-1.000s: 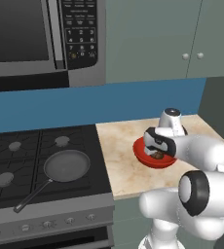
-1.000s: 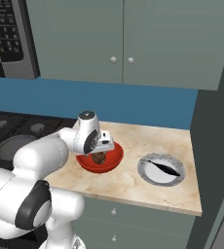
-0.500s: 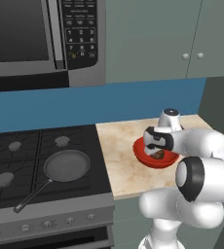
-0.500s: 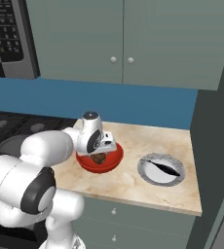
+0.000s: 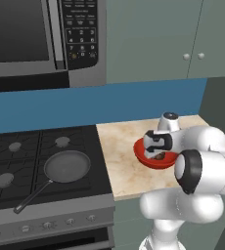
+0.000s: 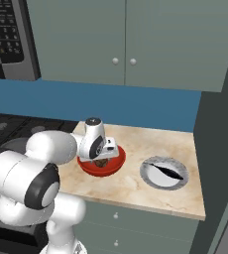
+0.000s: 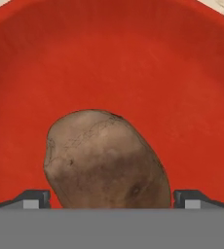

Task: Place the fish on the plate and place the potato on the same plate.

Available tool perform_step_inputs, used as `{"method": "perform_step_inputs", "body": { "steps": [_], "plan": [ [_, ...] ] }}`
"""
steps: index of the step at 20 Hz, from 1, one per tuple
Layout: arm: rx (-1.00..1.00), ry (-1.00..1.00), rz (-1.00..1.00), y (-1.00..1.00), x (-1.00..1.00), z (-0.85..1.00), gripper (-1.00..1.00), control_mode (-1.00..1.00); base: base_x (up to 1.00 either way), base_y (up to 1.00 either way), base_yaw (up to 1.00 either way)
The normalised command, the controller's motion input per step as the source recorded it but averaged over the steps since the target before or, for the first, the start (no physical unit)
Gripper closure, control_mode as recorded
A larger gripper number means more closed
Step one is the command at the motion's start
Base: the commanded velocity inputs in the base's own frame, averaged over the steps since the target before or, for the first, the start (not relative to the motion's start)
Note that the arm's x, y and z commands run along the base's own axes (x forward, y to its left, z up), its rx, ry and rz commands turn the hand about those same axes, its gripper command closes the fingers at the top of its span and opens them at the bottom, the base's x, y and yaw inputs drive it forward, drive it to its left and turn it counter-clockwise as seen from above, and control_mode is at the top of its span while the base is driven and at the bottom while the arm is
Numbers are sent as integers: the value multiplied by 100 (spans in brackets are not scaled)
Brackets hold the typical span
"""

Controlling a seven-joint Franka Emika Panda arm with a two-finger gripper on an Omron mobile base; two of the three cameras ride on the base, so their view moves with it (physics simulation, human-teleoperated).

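Brown potato [image 7: 104,160] lies in the red bowl [image 7: 112,58] between the tool's [image 7: 112,199] tips.

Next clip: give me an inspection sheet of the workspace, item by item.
Surface: beige marble counter beside a black stove.
Job's things: potato in the red bowl; fish on the grey plate, right of the bowl.
Clutter: pan on the stove.
Grippers: gripper low over the bowl, fingers open on either side of the potato, not closed.
Cables: nothing seen.
Surroundings: microwave, grey cabinets, blue backsplash.
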Motion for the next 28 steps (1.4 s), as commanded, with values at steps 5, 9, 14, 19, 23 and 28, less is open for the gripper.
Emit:
{"method": "perform_step_inputs", "body": {
  "steps": [5,9,14,19,23,28],
  "plan": [
    [0,0,0,0,7,-5,-100,-100,0,0,0],
    [0,0,0,0,2,-1,-100,-100,0,0,0],
    [0,0,0,0,0,0,100,-100,0,0,0],
    [0,0,0,0,0,1,100,-100,0,0,0],
    [0,0,-8,0,-11,27,100,-100,0,0,0],
    [0,-7,-7,0,-38,80,100,-100,0,0,0]
  ]
}}
